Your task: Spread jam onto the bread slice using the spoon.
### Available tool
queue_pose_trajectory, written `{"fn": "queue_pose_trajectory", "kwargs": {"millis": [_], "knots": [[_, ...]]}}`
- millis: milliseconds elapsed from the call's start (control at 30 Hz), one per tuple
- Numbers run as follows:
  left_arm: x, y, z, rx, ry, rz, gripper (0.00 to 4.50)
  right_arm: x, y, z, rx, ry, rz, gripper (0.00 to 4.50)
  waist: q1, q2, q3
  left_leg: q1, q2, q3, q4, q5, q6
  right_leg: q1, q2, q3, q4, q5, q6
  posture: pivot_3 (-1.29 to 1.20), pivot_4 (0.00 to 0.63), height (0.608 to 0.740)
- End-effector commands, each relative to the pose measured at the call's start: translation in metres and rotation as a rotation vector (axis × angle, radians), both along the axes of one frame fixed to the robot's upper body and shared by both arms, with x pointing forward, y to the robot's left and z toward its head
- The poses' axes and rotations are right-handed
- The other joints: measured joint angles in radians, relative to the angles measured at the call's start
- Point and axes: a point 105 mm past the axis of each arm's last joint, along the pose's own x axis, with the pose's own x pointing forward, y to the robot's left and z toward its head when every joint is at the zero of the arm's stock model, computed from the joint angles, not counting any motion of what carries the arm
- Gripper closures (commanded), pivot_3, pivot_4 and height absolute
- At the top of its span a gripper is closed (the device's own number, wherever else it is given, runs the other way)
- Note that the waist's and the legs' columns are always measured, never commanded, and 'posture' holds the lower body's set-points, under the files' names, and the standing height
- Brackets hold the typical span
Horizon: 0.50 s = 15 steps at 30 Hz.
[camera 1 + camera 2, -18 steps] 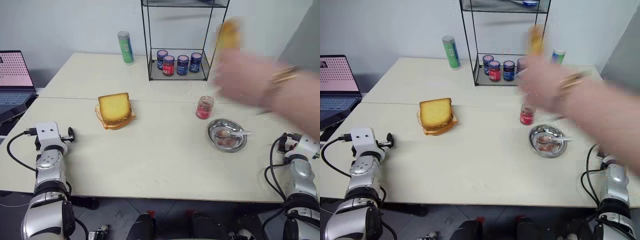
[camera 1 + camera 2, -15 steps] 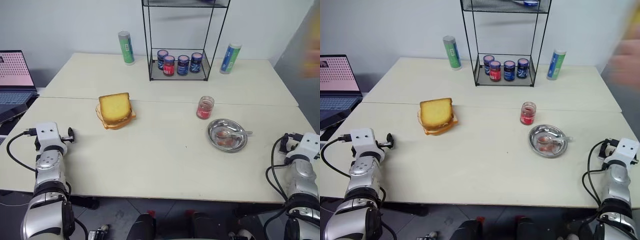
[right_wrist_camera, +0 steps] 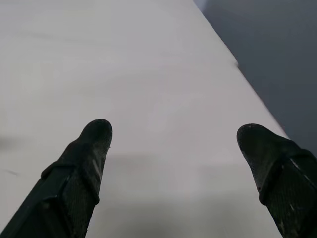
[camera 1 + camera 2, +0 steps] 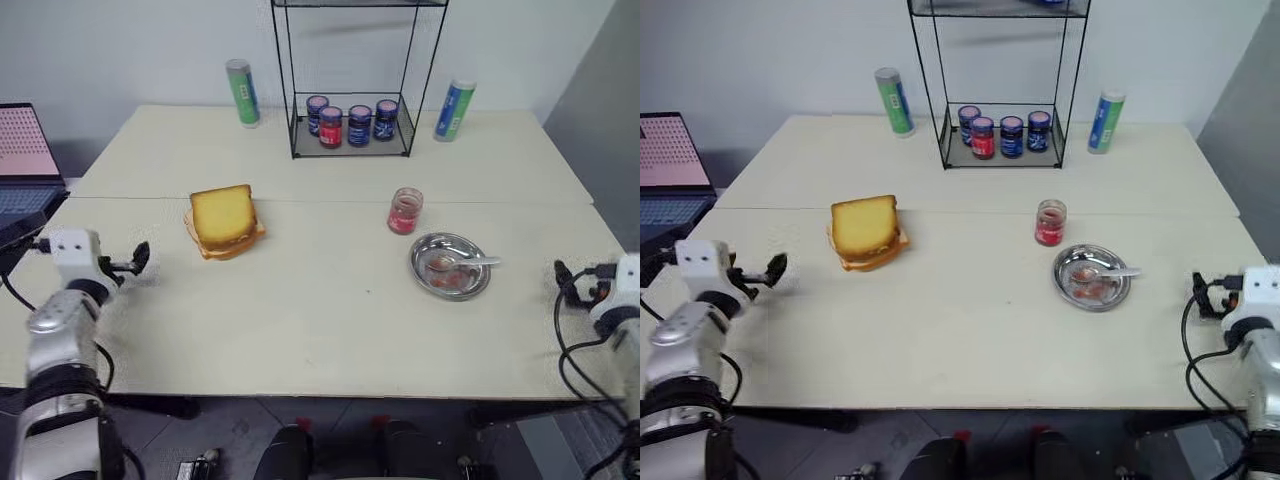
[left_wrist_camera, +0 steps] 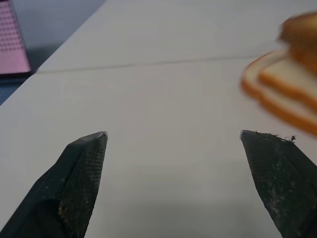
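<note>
Red-pink jam (image 4: 404,217) in its clear jar stands on the table (image 4: 300,320), just beside a round metal dish (image 4: 451,268) where the spoon (image 4: 462,262) lies. Well apart from the jar, the bread slice (image 4: 223,214) tops paler slices. Jar labels on the wire rack (image 4: 350,130) are unreadable. Left end effector (image 5: 173,141) and right end effector (image 3: 176,131) have fingers spread, empty.

Nothing legible anywhere: the labels on the green tube (image 4: 239,92), the blue-green tube (image 4: 453,110) and the lidded jars (image 4: 351,121) are too small to read.
</note>
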Motion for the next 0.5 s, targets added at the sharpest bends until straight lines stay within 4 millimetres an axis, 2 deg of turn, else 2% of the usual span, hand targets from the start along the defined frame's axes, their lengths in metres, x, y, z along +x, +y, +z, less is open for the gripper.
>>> {"fn": "queue_pose_trajectory", "kwargs": {"millis": [33,100,133,233,400,500], "knots": [[0.0,-0.036,0.028,-0.143,0.01,-0.229,0.0,-0.002,0.073,0.047,0.094,0.006,0.396,0.04,-0.001,0.001,0.0,0.0,0.001,0.0,0.0,0.0,0.0,0.0,0.0,0.0,0.0,0.0,0.0,0.0,0.15,0.74],[0.004,-0.057,0.037,-0.188,0.023,-0.318,0.0,-0.008,0.112,0.061,0.134,0.043,0.589,0.04,0.0,0.001,0.0,-0.001,0.003,-0.001,0.0,0.0,0.0,0.0,0.0,-0.001,0.0,0.0,0.0,0.0,0.15,0.74],[0.01,-0.067,0.038,-0.2,0.026,-0.334,0.0,-0.011,0.14,0.068,0.157,0.056,0.715,0.04,0.001,0.001,0.0,-0.001,0.008,0.0,0.001,0.0,0.0,0.0,0.001,-0.001,-0.001,0.0,0.0,0.0,0.15,0.74],[0.025,-0.083,0.035,-0.224,0.035,-0.343,0.0,-0.021,0.195,0.075,0.178,0.092,0.953,0.04,0.007,0.001,0.0,-0.001,0.009,0.0,0.001,0.0,0.0,0.0,0.002,-0.002,-0.001,0.0,0.0,0.0,0.15,0.74],[0.036,-0.093,0.012,-0.231,0.093,-0.343,0.0,-0.028,0.244,0.067,0.205,0.133,1.122,0.04,0.011,0.0,-0.001,-0.002,0.01,0.001,0.001,0.0,0.0,-0.001,0.003,-0.003,-0.002,0.0,-0.001,0.0,0.15,0.74],[0.04,-0.09,0.004,-0.205,0.109,-0.311,0.0,-0.03,0.262,0.067,0.191,0.129,1.175,0.04,0.011,-0.001,0.0,-0.003,0.01,0.001,0.001,0.0,-0.001,-0.003,0.003,-0.002,-0.001,0.0,-0.001,0.0,0.15,0.74]]}}
